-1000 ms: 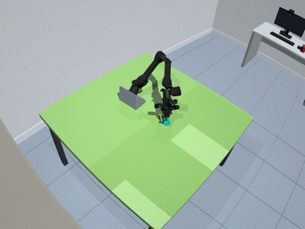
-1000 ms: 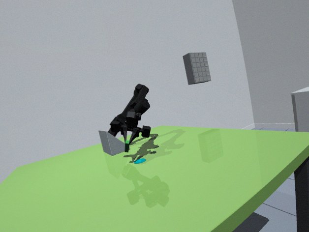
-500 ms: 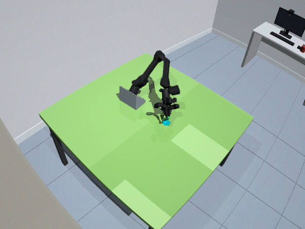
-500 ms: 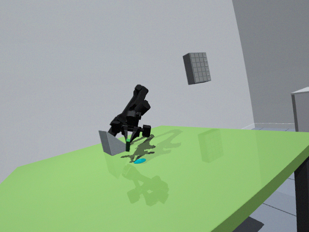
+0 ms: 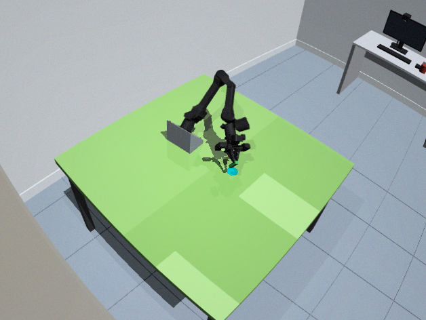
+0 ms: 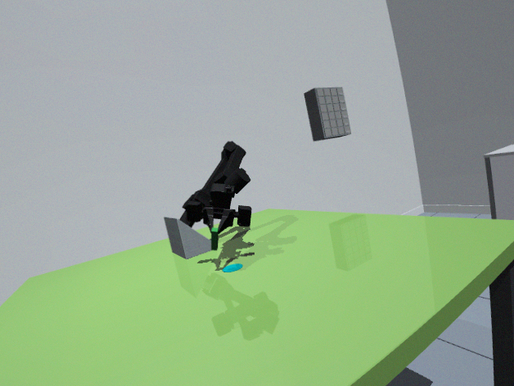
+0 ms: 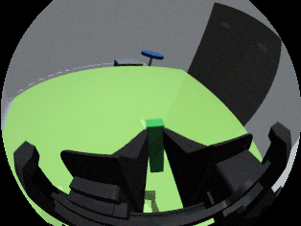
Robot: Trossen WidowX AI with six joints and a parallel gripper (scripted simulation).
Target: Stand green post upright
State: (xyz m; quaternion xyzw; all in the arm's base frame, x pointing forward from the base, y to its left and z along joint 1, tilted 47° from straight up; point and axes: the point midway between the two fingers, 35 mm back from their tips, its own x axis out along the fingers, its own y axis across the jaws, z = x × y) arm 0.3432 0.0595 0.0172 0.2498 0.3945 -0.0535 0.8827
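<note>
My gripper (image 5: 235,158) (image 6: 214,233) (image 7: 154,147) is shut on the green post (image 5: 234,165) (image 6: 214,240) (image 7: 154,144). The post stands close to upright between the fingers and hangs a little above the table. The cyan circle (image 5: 233,171) (image 6: 232,267) lies flat on the green table (image 5: 144,192) (image 6: 332,298) just below and in front of the post's lower end. The circle does not show in the wrist view, where the post rises straight up between the two dark fingers.
A grey wedge-shaped block (image 5: 182,137) (image 6: 184,241) stands on the table beside the arm's base, left of the gripper. A grey gridded box (image 6: 328,113) hangs on the wall behind. A desk with a monitor (image 5: 402,30) stands far off at the right.
</note>
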